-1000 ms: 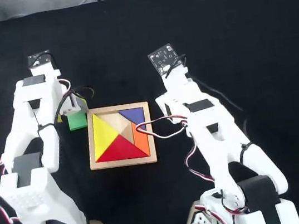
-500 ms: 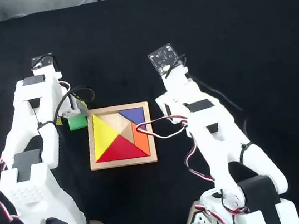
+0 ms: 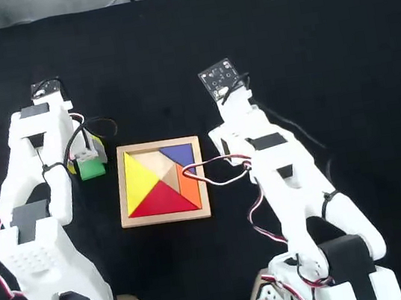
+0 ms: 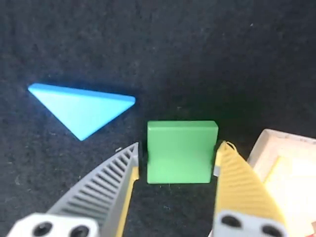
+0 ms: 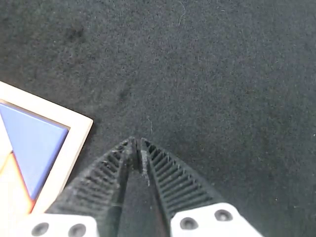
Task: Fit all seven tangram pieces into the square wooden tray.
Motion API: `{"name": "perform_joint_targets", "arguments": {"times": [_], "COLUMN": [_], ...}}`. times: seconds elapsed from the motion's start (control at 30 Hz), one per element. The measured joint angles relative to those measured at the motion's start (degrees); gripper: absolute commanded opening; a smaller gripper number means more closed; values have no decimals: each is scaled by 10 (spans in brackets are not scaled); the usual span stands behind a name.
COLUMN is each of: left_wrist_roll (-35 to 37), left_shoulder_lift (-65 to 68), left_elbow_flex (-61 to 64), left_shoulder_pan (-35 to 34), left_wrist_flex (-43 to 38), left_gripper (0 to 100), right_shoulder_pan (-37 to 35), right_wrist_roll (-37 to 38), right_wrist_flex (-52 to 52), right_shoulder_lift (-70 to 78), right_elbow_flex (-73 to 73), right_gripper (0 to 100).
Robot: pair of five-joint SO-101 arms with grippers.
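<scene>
We are starting at the left gripper [image 4: 178, 148]. Its jaws are standing at two opposite edges of the green square [image 4: 181, 152]: the yellow jaw is touching one edge, and the grey jaw is just off the other with only a thin dark line between. We are judging this not yet a hold: the jaws are still closing, flat edge to flat edge so the piece does not twist in the grip. In the high view the square is sitting under the left arm, just beside the wooden tray [image 3: 167, 217] but outside its rim. A light blue triangle [image 4: 81, 106] is lying on the black cloth [image 3: 305, 44] near the square, apart from it, on the side away from the tray.

The right gripper [image 5: 137, 143] is pressing its fingers together on nothing. It is hanging over the cloth just off a tray corner, presumably clear of the left arm's path.

In the tray, a yellow triangle [image 3: 141, 180], red triangle [image 3: 164, 199], orange piece [image 3: 189, 185] and dark blue piece [image 3: 178, 153] are lying seated. Bare wood [image 3: 158, 161] is showing between them, and we are taking that gap as the target.
</scene>
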Motion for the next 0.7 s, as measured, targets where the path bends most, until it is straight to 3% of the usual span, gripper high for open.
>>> {"name": "perform_joint_targets", "arguments": {"times": [0.7], "left_wrist_roll": [0], "left_shoulder_lift": [21], "left_elbow_flex": [-1], "left_shoulder_pan": [0], "left_wrist_flex": [-14], "left_gripper": [238], "right_shoulder_pan": [0], "right_wrist_roll": [0], "right_wrist_flex": [0], "right_shoulder_lift": [0], "right_elbow_flex": [0], "right_gripper": [11]}}
